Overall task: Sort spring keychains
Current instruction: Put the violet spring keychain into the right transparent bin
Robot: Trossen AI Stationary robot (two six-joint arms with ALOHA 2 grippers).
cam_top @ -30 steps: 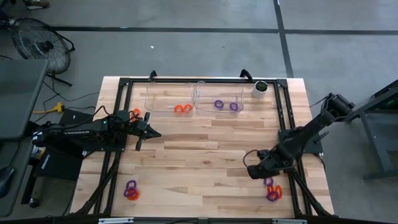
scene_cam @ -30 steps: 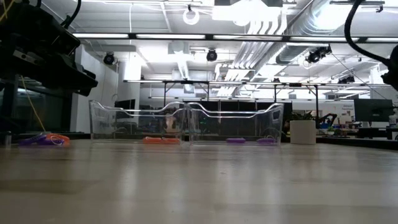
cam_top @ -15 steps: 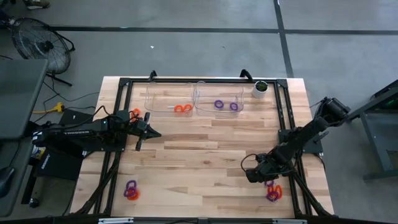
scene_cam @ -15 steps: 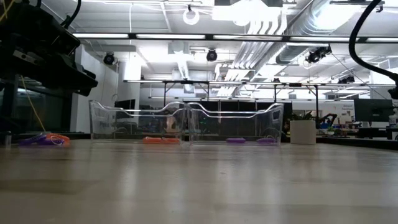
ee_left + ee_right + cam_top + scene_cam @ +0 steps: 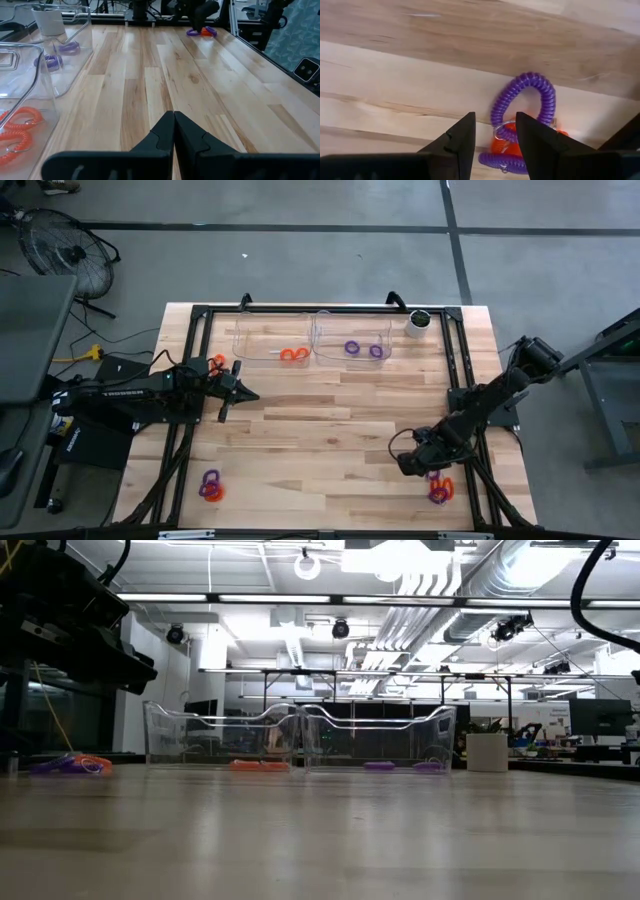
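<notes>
Spring keychains lie in groups on the wooden table. One purple-and-orange pile (image 5: 438,486) sits near the right front, another (image 5: 210,486) near the left front. Orange ones (image 5: 293,355) lie in the left clear bin and purple ones (image 5: 362,349) in the right bin. One orange keychain (image 5: 217,362) lies beside the left arm. My right gripper (image 5: 408,466) hovers open, pointing steeply down just left of the right pile. In its wrist view a purple coil (image 5: 525,100) shows past the gap between its fingers (image 5: 495,122). My left gripper (image 5: 250,394) waits shut at mid-left.
Two clear bins (image 5: 312,340) stand side by side at the far edge, with a white cup (image 5: 418,322) at the far right corner. A black frame rail (image 5: 462,380) runs along the table's edges. Bare wood lies between the two arms.
My right gripper has eased a little toward the near edge and tipped slightly further down beside the right pile. Its fingers stay apart. No keychain has moved.
</notes>
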